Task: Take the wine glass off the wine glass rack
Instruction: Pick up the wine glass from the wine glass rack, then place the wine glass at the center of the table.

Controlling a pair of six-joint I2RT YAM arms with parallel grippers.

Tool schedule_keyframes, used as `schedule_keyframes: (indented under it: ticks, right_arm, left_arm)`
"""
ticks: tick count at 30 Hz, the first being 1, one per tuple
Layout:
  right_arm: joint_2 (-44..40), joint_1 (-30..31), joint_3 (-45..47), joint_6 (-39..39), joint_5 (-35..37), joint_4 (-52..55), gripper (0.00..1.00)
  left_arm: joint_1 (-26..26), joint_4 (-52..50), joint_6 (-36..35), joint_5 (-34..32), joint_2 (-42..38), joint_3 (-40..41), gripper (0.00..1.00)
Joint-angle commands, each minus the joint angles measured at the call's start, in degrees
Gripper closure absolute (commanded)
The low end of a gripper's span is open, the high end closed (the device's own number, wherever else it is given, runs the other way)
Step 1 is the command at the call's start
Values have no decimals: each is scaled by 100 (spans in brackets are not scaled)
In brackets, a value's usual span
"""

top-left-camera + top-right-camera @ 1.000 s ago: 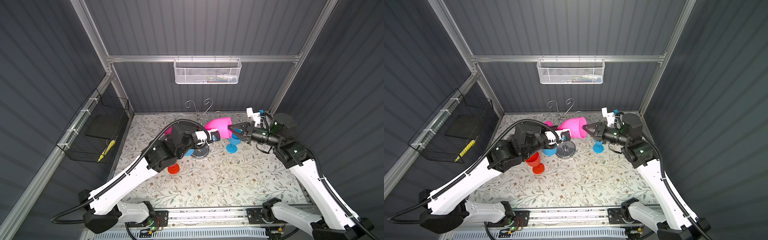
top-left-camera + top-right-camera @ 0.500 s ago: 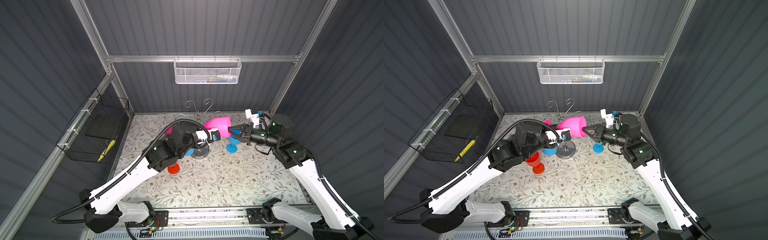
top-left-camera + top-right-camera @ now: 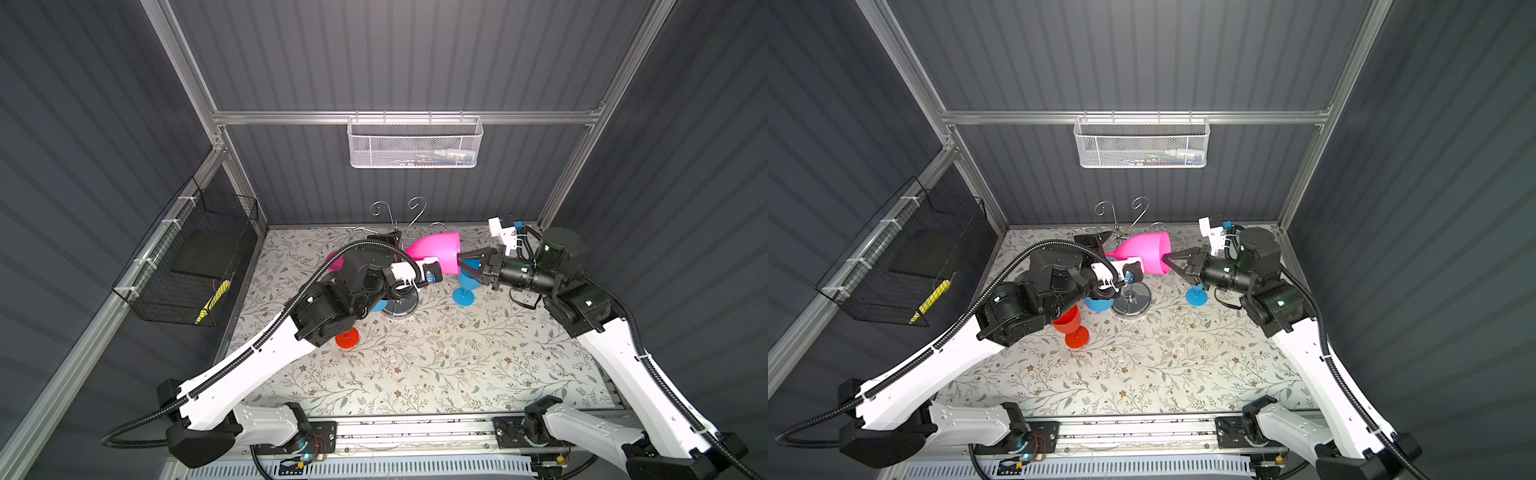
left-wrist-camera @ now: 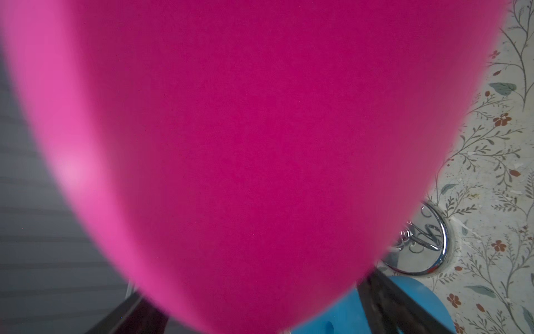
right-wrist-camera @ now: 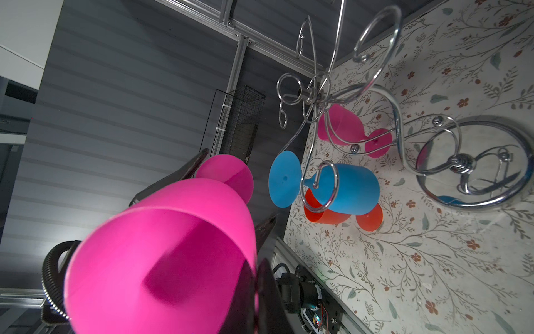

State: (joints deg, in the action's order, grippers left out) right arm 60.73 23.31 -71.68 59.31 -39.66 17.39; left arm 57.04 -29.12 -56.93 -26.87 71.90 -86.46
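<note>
A pink wine glass [image 3: 436, 253] [image 3: 1148, 253] lies sideways in the air between my arms. My right gripper [image 3: 460, 262] [image 5: 258, 286] is shut on its rim, one finger inside the bowl and one outside. My left gripper [image 4: 260, 318] is open, its dark fingers [image 5: 173, 176] standing apart on either side of the stem end; the bowl [image 4: 260, 144] fills the left wrist view. The chrome wine glass rack [image 3: 398, 222] [image 5: 474, 162] stands just behind, and the pink glass's foot [image 5: 228, 176] is clear of its arms. A blue glass [image 5: 346, 188] hangs on one rack arm.
A blue glass [image 3: 466, 284] stands on the floral mat under my right gripper. A red glass [image 3: 1071, 326] and another pink glass [image 5: 341, 124] sit near the rack's disc base [image 3: 1131, 301]. A white mesh basket [image 3: 415, 143] hangs on the back wall, a black wire basket [image 3: 195, 257] at the left.
My left gripper's jaws have opened off the pink glass. The right gripper stays pinched on the rim, and the glass has barely moved.
</note>
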Motion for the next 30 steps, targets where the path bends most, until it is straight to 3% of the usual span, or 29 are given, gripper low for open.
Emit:
schedule_keyframes:
  ticks: [1,14,30]
  right_arm:
    - [-17,22,-251,-156,-6,-58,100]
    - [-35,15,-1098,-967,757,648,100]
    - [-314,16,-2199,-3219,3275,2439,100]
  left_arm:
    - [24,311,181,-51,-374,95,0]
    - [23,615,988,-232,-1303,490,0]
    - [23,674,1393,-511,-1938,1002,0]
